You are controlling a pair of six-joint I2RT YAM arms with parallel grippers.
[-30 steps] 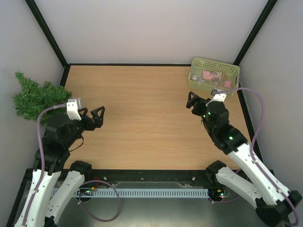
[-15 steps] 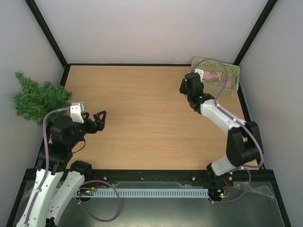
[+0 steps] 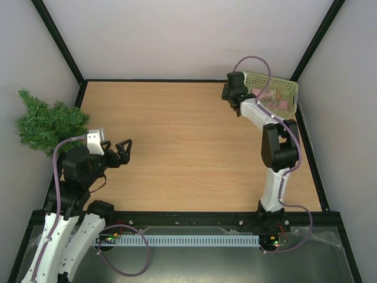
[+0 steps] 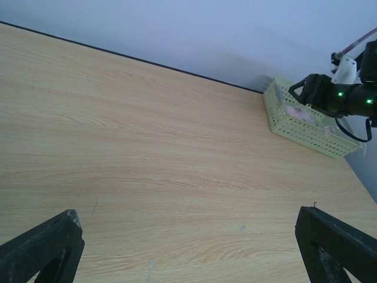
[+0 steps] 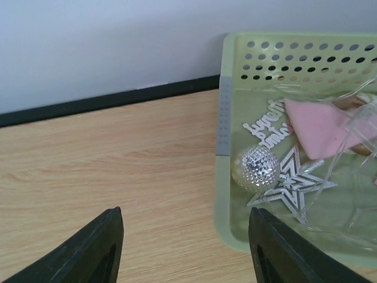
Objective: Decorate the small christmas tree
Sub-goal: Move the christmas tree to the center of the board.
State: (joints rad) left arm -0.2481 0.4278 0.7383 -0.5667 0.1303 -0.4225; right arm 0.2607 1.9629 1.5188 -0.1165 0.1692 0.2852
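**Tree off to the left, right gripper at the basket**

From above, the small christmas tree (image 3: 46, 122) sits at the far left, past the left edge of the bench (image 3: 177, 135) and against the side wall. Whether it stands or lies cannot be told, and no other view shows it. The left gripper (image 3: 116, 151) hovers over the near left of the bench with its jaws spread and empty. The right arm reaches to the far right corner, where the right gripper (image 3: 231, 95) sits just beside the left end of the pale green basket (image 3: 281, 87). The arm and its cable hide much of the basket's contents here.

The left wrist camera looks across bare bench to the basket (image 4: 294, 125) and the right gripper (image 4: 307, 94) at its left end, both small and far off.

The right wrist camera alone shows the contents: a mirrored ball (image 5: 257, 165) touching a silver star (image 5: 293, 180), white script lettering (image 5: 268, 127) and a pink piece (image 5: 321, 128) under clear wrap. The frame cuts off the basket's right part. The right gripper's (image 5: 184, 212) jaws stand apart, grasping nothing.
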